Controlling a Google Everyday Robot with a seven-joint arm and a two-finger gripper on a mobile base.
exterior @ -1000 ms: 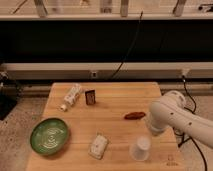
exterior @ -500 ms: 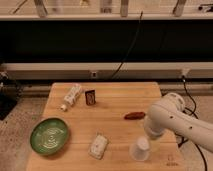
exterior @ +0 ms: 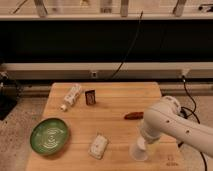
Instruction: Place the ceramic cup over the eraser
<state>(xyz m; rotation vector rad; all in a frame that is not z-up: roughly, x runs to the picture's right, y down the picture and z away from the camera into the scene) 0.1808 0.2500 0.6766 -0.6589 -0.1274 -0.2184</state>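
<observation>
The ceramic cup (exterior: 138,151) is a small plain white cup standing near the table's front right edge. The gripper (exterior: 145,136) sits right above and against the cup at the end of the white arm (exterior: 175,122), which comes in from the right. The eraser (exterior: 90,97) is a small dark block with a reddish-brown face, standing at the back middle of the wooden table (exterior: 112,95), well away to the upper left of the cup.
A white plastic bottle (exterior: 71,96) lies left of the eraser. A green plate (exterior: 49,135) sits at the front left. A pale patterned pad (exterior: 98,146) lies at the front middle. A reddish-brown lump (exterior: 133,115) lies right of centre, just left of the arm.
The arm has lowered and shifted slightly left, bringing the gripper down onto the cup. The cup and other objects have stayed in place.
</observation>
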